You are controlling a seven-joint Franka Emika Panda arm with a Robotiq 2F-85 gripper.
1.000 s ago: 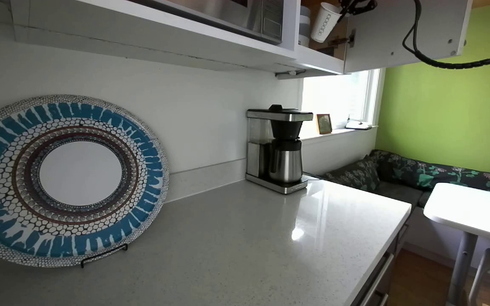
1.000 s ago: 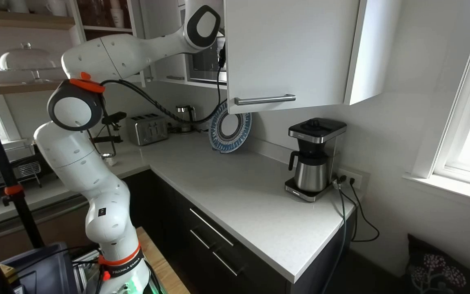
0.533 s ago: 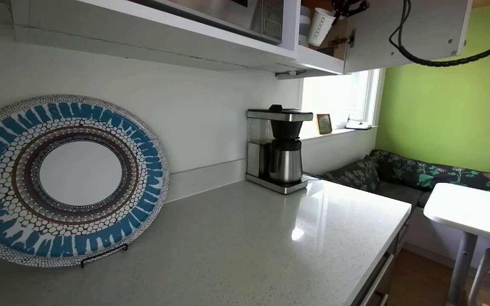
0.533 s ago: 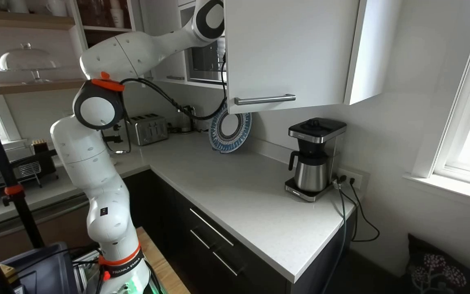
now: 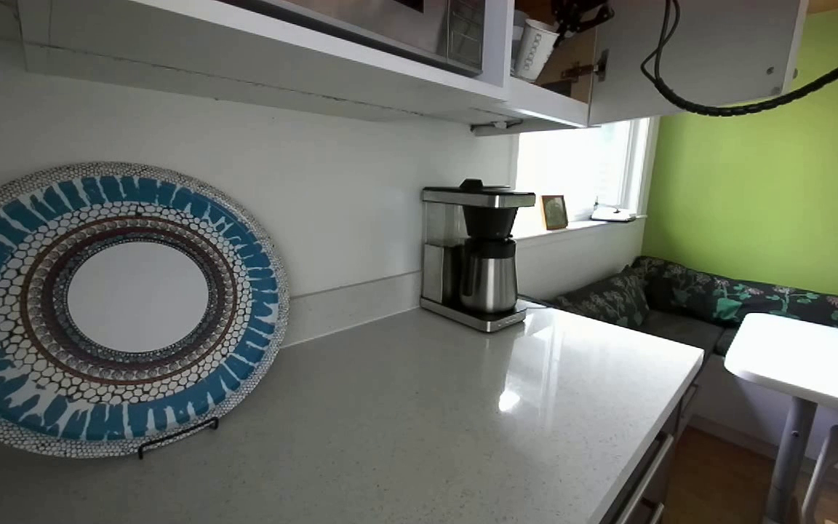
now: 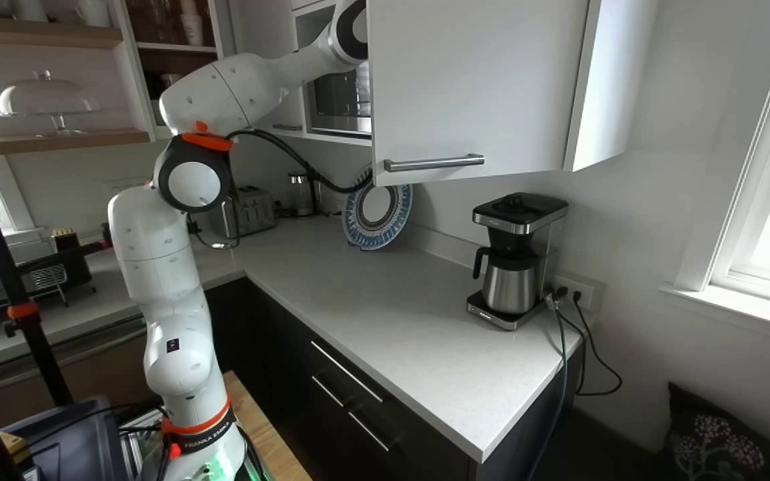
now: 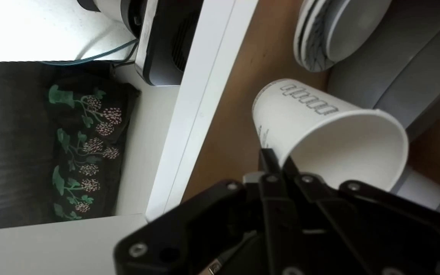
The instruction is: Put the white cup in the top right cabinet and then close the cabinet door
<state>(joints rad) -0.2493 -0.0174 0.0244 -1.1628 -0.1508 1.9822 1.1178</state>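
The white cup (image 7: 296, 110) with a printed pattern is tilted, its mouth facing the lower right of the wrist view. My gripper (image 7: 280, 162) is shut on the cup's rim, one finger outside the wall and one inside. The cup also shows in an exterior view (image 5: 536, 49), at the opening of the top right cabinet (image 5: 546, 100). In the wrist view it is over the cabinet's brown wooden floor (image 7: 225, 152); I cannot tell whether its base touches. The cabinet door (image 6: 478, 87) stands open, its inner face (image 5: 688, 58) showing. The door hides my gripper in an exterior view.
Stacked white dishes (image 7: 351, 30) stand deeper in the cabinet, near the cup. The white front edge (image 7: 201, 107) borders the cabinet floor. A hinge (image 5: 601, 67) and a hanging cable (image 5: 724, 110) are near the door. A coffee maker (image 6: 515, 260) stands on the counter below.
My gripper and the held cup have moved left and a little down at the cabinet opening. The arm has swung toward the cabinet, its wrist going further behind the open door.
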